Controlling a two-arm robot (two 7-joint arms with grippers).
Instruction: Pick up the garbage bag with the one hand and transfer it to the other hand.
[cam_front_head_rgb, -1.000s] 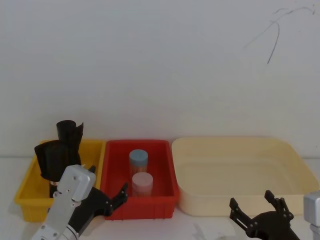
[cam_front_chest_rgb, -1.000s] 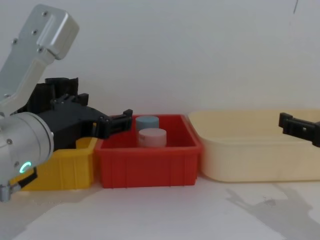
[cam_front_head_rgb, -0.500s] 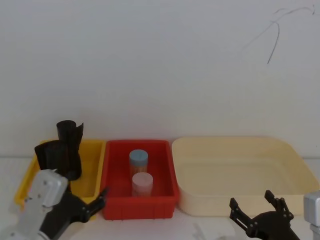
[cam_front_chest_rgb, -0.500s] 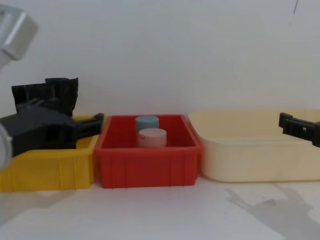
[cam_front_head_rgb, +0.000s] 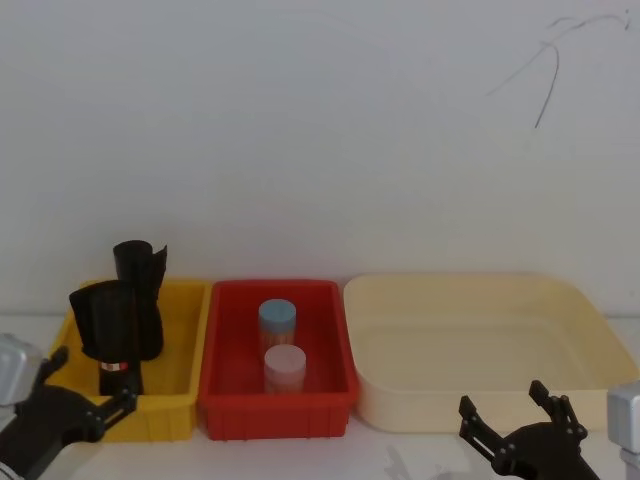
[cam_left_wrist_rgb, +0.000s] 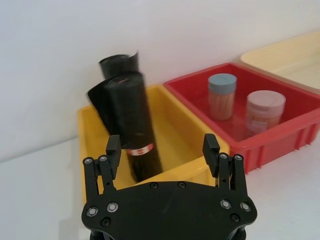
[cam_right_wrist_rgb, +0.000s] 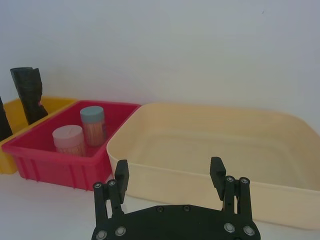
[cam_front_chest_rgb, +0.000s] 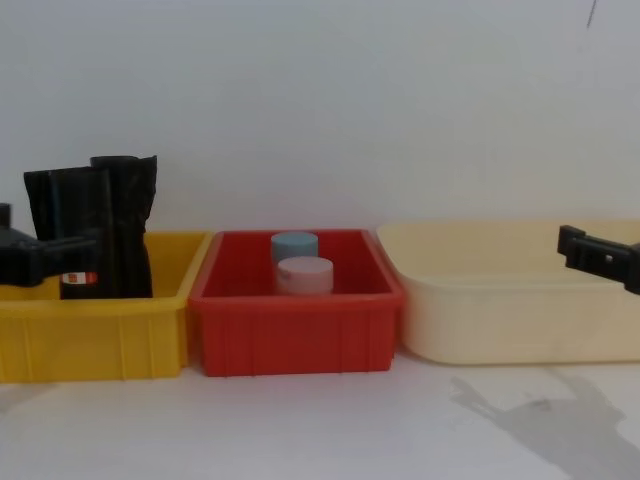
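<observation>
The garbage bag (cam_front_head_rgb: 113, 325), a black roll with a red-and-white label band, stands upright in the yellow bin (cam_front_head_rgb: 180, 385). It is also in the left wrist view (cam_left_wrist_rgb: 131, 122) and the chest view (cam_front_chest_rgb: 72, 235). My left gripper (cam_front_head_rgb: 90, 385) is open and empty, low at the bin's near left corner, short of the roll. In its wrist view the roll stands beyond the open left gripper (cam_left_wrist_rgb: 161, 149), apart from both fingers. The chest view has the left gripper (cam_front_chest_rgb: 40, 250) at the left edge. My right gripper (cam_front_head_rgb: 503, 400) is open and empty in front of the cream tub.
A taller unlabelled black roll (cam_front_head_rgb: 140, 268) stands behind the garbage bag in the same bin. A red bin (cam_front_head_rgb: 222, 330) in the middle holds a blue-lidded jar (cam_front_head_rgb: 277, 318) and a pink-lidded jar (cam_front_head_rgb: 284, 365). The large cream tub (cam_front_head_rgb: 590, 320) sits on the right. A white wall is close behind.
My left arm has drawn back to the left and down, from in front of the red bin to the yellow bin's near corner, uncovering the rolls. The right arm has not moved.
</observation>
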